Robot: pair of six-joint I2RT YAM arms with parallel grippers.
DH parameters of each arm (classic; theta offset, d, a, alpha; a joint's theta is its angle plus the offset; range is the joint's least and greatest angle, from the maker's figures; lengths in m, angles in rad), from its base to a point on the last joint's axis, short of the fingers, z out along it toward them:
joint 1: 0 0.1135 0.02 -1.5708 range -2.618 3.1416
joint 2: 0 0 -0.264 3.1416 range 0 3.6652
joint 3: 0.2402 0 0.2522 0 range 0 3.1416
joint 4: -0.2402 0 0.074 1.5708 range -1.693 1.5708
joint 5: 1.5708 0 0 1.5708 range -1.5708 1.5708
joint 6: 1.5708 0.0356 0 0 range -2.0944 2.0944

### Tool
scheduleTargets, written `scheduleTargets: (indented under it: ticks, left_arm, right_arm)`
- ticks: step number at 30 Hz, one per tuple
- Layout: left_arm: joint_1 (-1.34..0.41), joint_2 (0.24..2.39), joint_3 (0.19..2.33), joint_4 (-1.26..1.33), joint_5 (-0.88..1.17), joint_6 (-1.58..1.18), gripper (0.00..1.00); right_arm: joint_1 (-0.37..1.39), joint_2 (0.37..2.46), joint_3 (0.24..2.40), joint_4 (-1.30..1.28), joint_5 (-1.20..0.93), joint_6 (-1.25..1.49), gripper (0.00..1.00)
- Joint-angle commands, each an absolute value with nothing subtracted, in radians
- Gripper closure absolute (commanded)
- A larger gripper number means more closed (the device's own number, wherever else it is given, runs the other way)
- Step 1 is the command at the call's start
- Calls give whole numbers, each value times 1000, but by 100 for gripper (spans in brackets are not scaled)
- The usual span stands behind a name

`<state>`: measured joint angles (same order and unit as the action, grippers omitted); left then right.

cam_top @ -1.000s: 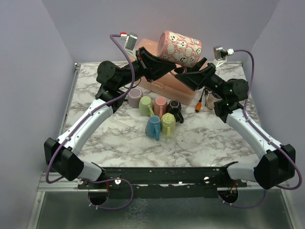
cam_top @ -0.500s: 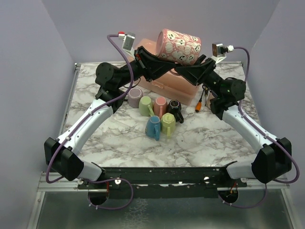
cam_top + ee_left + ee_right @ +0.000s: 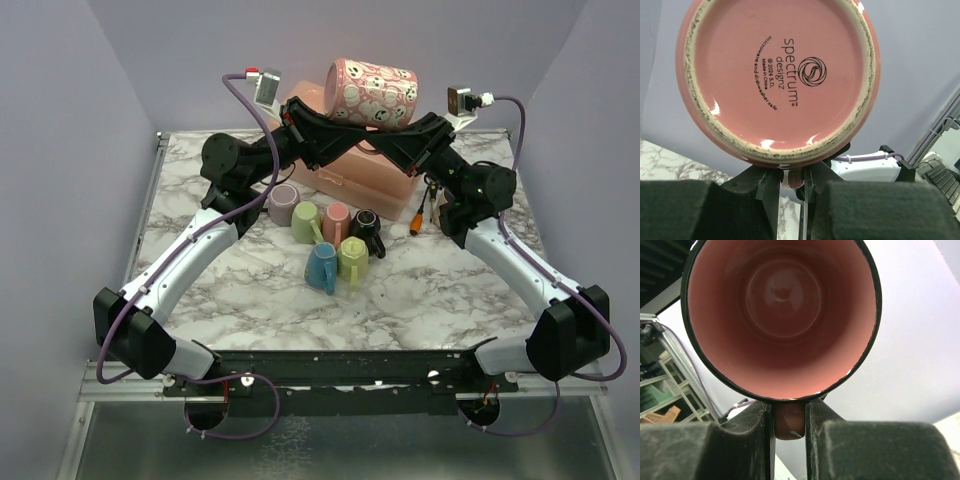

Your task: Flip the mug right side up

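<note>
Mug (image 3: 372,92) held sideways in mid-air above the pink box (image 3: 375,190) at the back of the bench (image 3: 250,290). Left end effector (image 3: 790,181) narrow, clamped on the handle (image 3: 796,177) from the base end. Right end effector (image 3: 789,412) likewise narrow, clamped from the rim end. Probably a handover, to regrip before tipping upright.

Layout entry
I am seeing the mug (image 3: 372,92) hanging above the box (image 3: 385,192), small cups (image 3: 338,220) clustering before it.

Purple-walled lab booth (image 3: 60,150), marble tabletop (image 3: 250,300)
</note>
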<state>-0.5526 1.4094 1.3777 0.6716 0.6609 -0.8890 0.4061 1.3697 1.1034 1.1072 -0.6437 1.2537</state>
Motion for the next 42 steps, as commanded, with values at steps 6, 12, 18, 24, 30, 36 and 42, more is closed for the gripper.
scheduleTargets:
  ticks: [6, 12, 18, 24, 30, 36, 42]
  left_arm:
    - [-568, 1358, 1368, 764, 669, -863, 57]
    - [-568, 1329, 1329, 712, 629, -782, 19]
    - [-567, 1317, 1330, 593, 581, -684, 16]
    - [-566, 1298, 1332, 372, 452, -524, 14]
    - [-567, 1283, 1327, 195, 370, -367, 14]
    - [-567, 1281, 1327, 78, 259, -276, 13]
    - [-566, 1291, 1322, 15, 176, -252, 13]
  right_arm:
    - [405, 1304, 1165, 1015, -550, 1046, 99]
    - [404, 1213, 1226, 758, -477, 763, 100]
    - [404, 1178, 1265, 664, -452, 624, 100]
    - [404, 1145, 1301, 523, -337, 490, 99]
    - [404, 1131, 1339, 373, -189, 356, 100]
    - [403, 1144, 1404, 170, 55, 200, 99]
    - [403, 1201, 1495, -52, 378, 60, 100]
